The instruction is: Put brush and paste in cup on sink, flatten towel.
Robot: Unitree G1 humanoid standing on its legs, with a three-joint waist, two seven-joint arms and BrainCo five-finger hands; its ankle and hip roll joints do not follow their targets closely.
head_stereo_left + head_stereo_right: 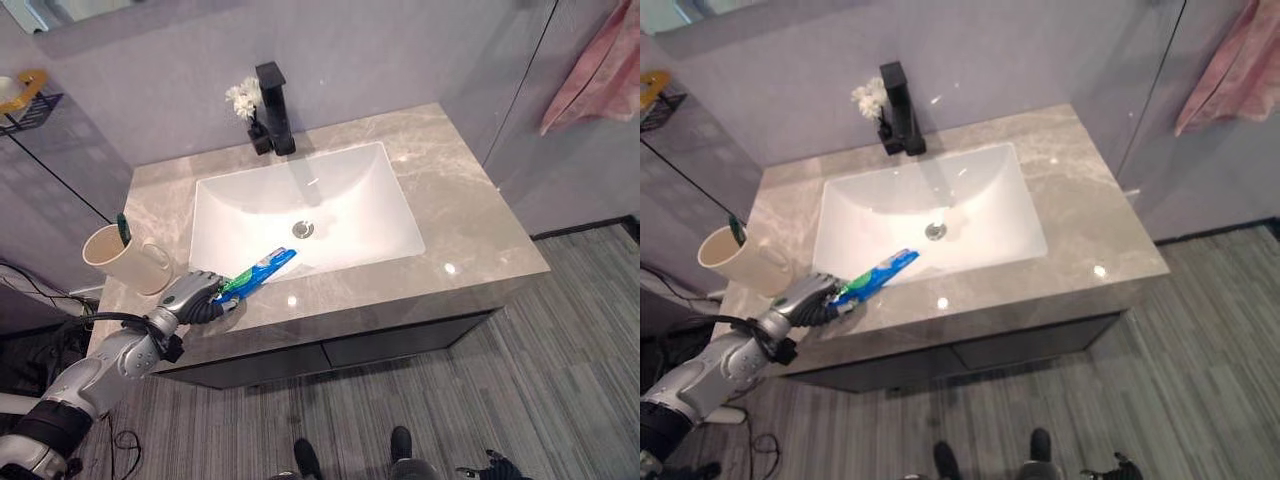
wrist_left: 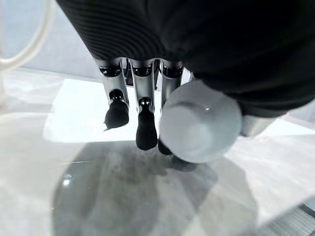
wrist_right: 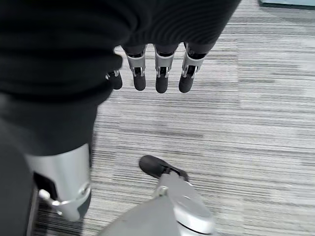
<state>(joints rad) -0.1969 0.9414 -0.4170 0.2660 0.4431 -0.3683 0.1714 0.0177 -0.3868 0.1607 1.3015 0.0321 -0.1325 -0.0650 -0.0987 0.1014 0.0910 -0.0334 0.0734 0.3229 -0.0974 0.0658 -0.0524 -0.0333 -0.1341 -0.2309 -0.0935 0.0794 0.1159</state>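
- The left hand [image 1: 193, 297] was at the front left of the counter [image 1: 470, 235], its fingers curled round the lower end of a blue and green toothpaste tube [image 1: 260, 272].
- In the left wrist view the fingers [image 2: 145, 129] pointed down at the grey stone, with the tube's white round cap [image 2: 201, 121] just beside them and close to the camera.
- The tube slanted up and away from the hand, and its far flat end reached over the front rim of the white basin [image 1: 305, 215].
- Just beside the hand, towards the counter's left edge, stood a cream cup [image 1: 125, 260] with a handle; the hand and the cup looked close but apart.
- A toothbrush [image 1: 123, 229] with a dark green end stood in the cup, leaning on its rim.
- The toothpaste was therefore in the hand and outside the cup, while the brush was in it.
- At the back of the basin stood a black tap [image 1: 274, 108], with a small bunch of white flowers [image 1: 243, 99] in a dark holder touching its left side.
- A pink towel [image 1: 597, 62] hung bunched on the wall at the far right, well apart from the counter.
- The right hand [image 3: 147, 73] hung over the striped grey floor [image 3: 256, 123], its fingers loosely straight and with nothing in them.
- A yellow object lay on a dark wire shelf [image 1: 30, 108] on the wall at the far left.
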